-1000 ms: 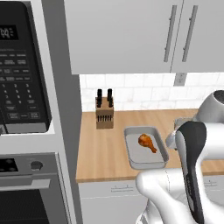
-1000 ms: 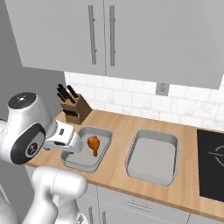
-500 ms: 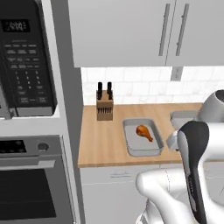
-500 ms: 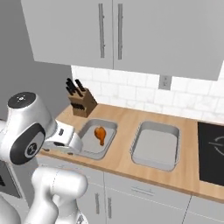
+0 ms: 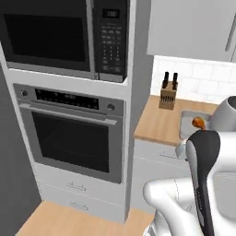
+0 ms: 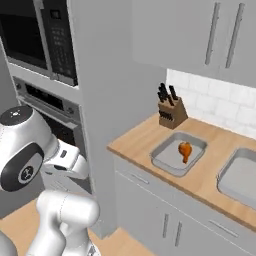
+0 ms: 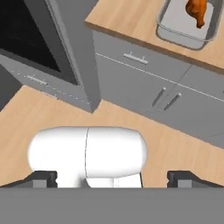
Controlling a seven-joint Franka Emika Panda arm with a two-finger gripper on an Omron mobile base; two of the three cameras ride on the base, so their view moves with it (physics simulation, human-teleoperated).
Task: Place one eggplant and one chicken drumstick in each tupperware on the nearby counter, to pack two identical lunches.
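Light wood tabletop (image 6: 145,136) runs along the white tiled wall, with pale grey cabinet fronts (image 6: 165,210) below it. In the right base view a grey tupperware (image 6: 167,159) sits near its left end, holding one orange-brown chicken drumstick (image 6: 185,149) near the tray's middle. A second, alike tupperware (image 6: 240,181) lies at 3 o'clock from the first, well apart, cut by the picture's edge. A knife block (image 6: 170,111) with dark handles stands at 11 o'clock from the first tray, near the wall. At 9 o'clock of the tabletop rises a tall grey column with a built-in oven (image 5: 73,138) and a microwave (image 5: 64,37) above it. The tool (image 7: 116,178) hangs over the wooden floor (image 7: 39,113), its jaws spread fully wide and holding nothing, fingertips (image 7: 43,178) far apart
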